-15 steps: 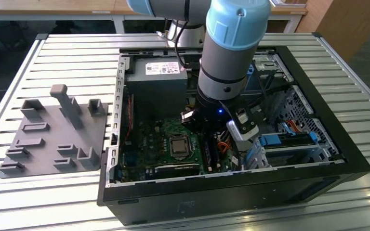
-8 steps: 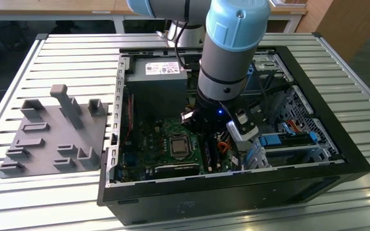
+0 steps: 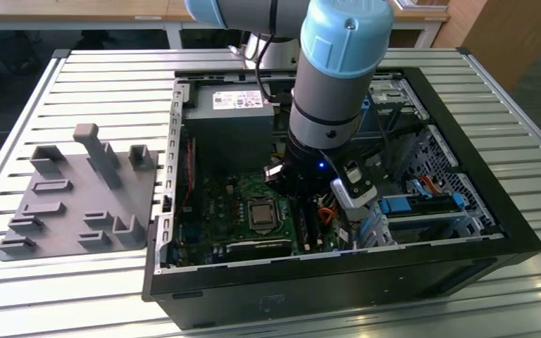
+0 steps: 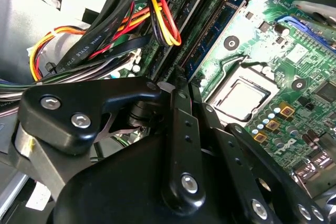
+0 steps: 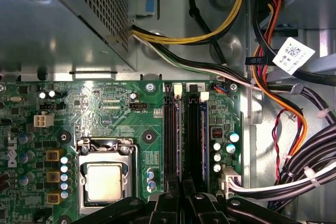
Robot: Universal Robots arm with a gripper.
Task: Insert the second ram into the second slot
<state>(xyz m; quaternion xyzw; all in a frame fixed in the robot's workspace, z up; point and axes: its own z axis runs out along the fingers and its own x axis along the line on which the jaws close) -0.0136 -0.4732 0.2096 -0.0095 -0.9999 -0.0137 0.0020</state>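
The gripper (image 5: 181, 203) is nearest, low over the memory slots (image 5: 181, 129) on the green board (image 5: 105, 108); its fingers (image 4: 181, 129) stand close together, and whether they clamp anything I cannot tell. A blue ram stick (image 4: 212, 35) sits in one slot. Cable bundles (image 5: 294, 129) crowd one side, the socket (image 5: 105, 174) the other. In the exterior view the arm (image 3: 332, 84) reaches inside the case walls (image 3: 346, 271).

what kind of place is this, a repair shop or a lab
Probably a robotics lab or test bench rather than a repair shop. An open computer case lies on a slatted metal table, a robot arm reaches down into it over the motherboard, and a grey parts fixture sits beside the case.
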